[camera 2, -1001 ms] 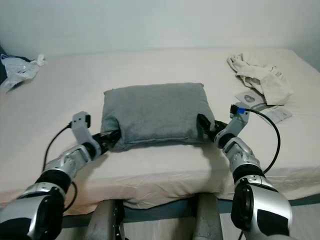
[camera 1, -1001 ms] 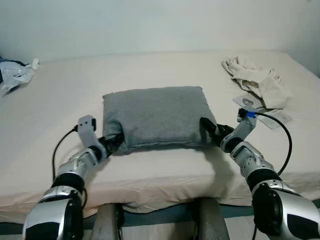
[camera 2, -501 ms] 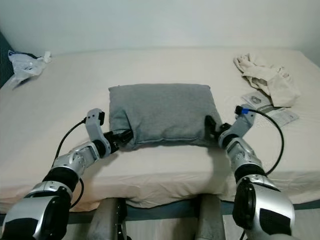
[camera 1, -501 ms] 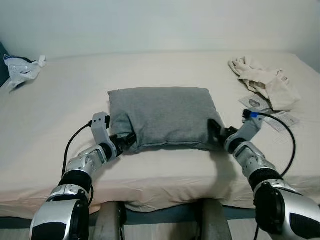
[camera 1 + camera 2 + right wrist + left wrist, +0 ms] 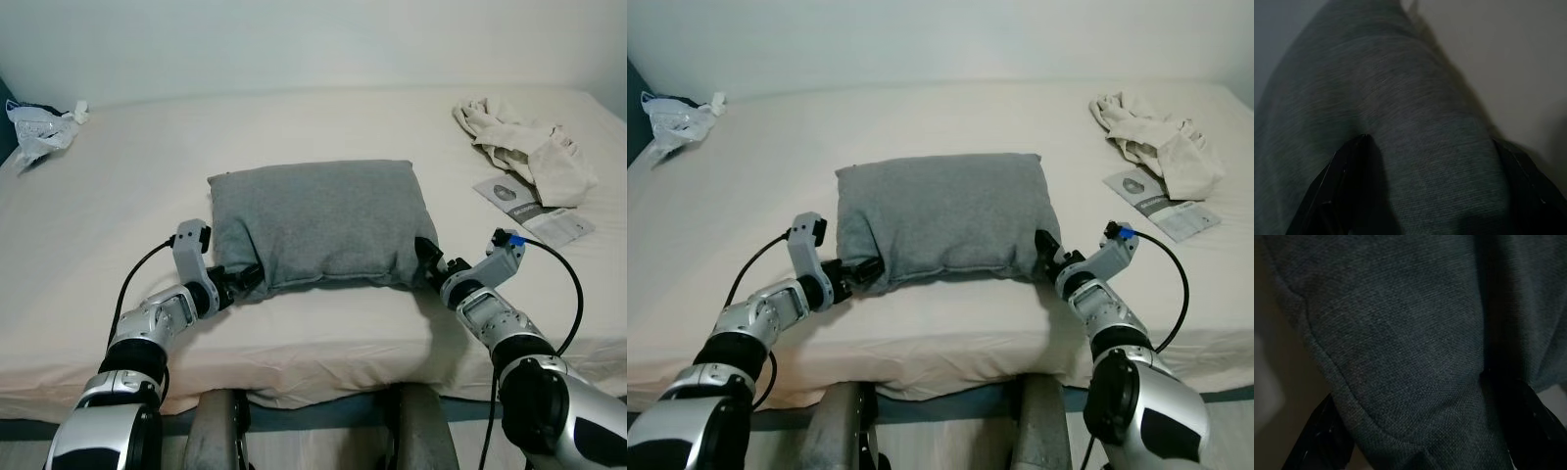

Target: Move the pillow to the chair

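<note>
On the bed (image 5: 323, 127), left gripper (image 5: 243, 281) and right gripper (image 5: 429, 262) reach forward, jaws clamping the pillow (image 5: 318, 217)'s 2 near corners.

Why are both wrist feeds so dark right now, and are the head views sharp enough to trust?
Left wrist view: dim, the grey pillow pressed close between the left pincer fingers. Right wrist view: same, right pincer astride pillow fabric, shaded and soft. Left and right eye views: evenly lit, sharp, soft shadow under the pillow on the bed.
</note>
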Tool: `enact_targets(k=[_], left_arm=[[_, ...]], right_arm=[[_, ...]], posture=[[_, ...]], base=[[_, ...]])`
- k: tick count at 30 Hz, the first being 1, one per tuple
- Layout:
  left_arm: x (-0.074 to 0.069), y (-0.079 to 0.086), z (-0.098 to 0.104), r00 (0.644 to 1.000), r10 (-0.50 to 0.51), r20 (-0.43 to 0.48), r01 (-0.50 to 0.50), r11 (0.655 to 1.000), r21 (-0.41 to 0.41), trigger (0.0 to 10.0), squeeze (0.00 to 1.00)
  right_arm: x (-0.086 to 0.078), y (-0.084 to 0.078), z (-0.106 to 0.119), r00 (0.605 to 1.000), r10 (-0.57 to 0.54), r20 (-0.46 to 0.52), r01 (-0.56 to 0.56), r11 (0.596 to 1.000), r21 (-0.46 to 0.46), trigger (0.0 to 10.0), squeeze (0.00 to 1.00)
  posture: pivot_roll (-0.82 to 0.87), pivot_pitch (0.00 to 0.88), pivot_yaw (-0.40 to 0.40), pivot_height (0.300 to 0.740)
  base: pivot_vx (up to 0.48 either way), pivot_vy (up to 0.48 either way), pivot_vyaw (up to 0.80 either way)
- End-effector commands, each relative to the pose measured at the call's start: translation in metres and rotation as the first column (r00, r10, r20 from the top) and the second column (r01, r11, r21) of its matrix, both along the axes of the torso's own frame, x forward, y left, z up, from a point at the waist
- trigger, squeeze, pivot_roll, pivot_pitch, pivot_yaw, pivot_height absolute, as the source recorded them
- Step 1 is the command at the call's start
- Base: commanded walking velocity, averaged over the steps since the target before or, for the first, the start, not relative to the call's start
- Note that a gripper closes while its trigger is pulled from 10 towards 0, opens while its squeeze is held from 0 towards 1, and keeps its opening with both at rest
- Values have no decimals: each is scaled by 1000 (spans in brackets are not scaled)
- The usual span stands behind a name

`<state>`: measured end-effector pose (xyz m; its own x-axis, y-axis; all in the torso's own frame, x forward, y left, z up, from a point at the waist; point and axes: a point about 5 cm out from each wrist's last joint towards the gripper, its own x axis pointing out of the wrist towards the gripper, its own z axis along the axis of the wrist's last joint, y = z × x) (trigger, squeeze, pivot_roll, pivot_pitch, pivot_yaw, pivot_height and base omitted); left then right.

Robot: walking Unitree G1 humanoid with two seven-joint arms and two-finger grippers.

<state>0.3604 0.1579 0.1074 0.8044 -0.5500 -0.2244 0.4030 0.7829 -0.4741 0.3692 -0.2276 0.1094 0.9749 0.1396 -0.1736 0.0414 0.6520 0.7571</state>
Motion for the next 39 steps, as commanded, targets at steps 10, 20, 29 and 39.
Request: enact_targets(k=[10,20,29,39], left_arm=[[-14,-39,-11,991,-126,-33,121,984,-132,0,0],[-11,-39,-8,999,-33,-9,31,988,-149,0,0],[-8,-21,-1,991,119,63,-108,981,-160,0,0],[-17,-10,17,945,186,268,-171,982,-78,0,0]], right_arm=[[6,24,6,992,122,43,-122,992,-8,0,0],[7,22,10,989,130,71,-129,991,-28,0,0],[14,35,22,964,227,142,-172,931,-322,0,0],[18,52,42,919,299,258,-90,794,-601,0,0]], posture=[[142,204,36,555],[122,179,26,555],[84,142,6,555],[29,84,-26,555]], base=[[0,0,0],[0,0,0],[0,0,0],[0,0,0]])
